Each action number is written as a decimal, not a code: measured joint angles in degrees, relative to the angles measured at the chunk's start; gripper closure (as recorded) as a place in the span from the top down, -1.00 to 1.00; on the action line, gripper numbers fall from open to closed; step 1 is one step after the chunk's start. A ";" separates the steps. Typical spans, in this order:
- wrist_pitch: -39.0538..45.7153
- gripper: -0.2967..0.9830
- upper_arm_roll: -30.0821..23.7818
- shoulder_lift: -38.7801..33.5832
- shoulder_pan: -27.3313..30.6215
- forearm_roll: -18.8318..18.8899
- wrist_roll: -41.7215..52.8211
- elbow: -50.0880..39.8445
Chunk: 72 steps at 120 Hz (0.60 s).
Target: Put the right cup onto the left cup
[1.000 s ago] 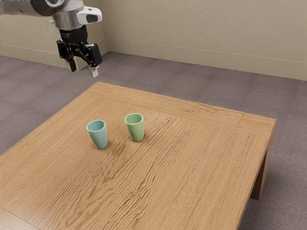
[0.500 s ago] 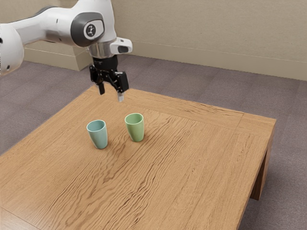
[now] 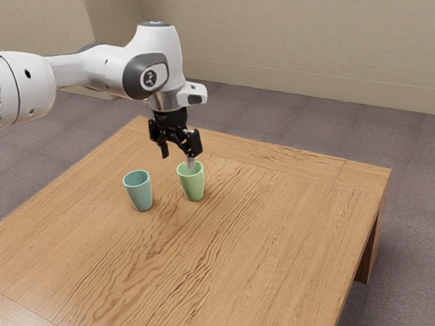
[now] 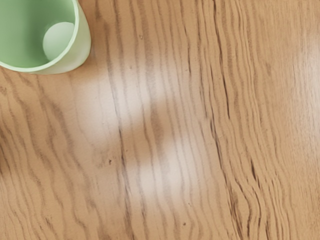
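My gripper (image 3: 178, 161) is open in the exterior view, its two fingers well apart with nothing between them. One fingertip shows right at the rim of the green cup (image 3: 192, 186); whether it touches the cup, I cannot tell. The teal cup (image 3: 140, 193) stands upright on the table, toward the exterior view's left from the green one, a small gap between them. Both cups have their mouths up. In the wrist view the green cup (image 4: 82, 47) is partly cut off by the picture's corner, its inside visible.
Both cups stand on a wooden table (image 3: 272, 224), whose far edge lies behind the gripper. A carpeted floor (image 3: 285, 119) and a beige wall are beyond it.
My arm has swung toward the exterior view's right and come down, bringing the gripper from beyond the table's far corner to the green cup. Both cups have stayed in place.
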 joint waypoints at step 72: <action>-1.84 0.54 0.62 13.61 -0.98 1.29 -10.00 15.64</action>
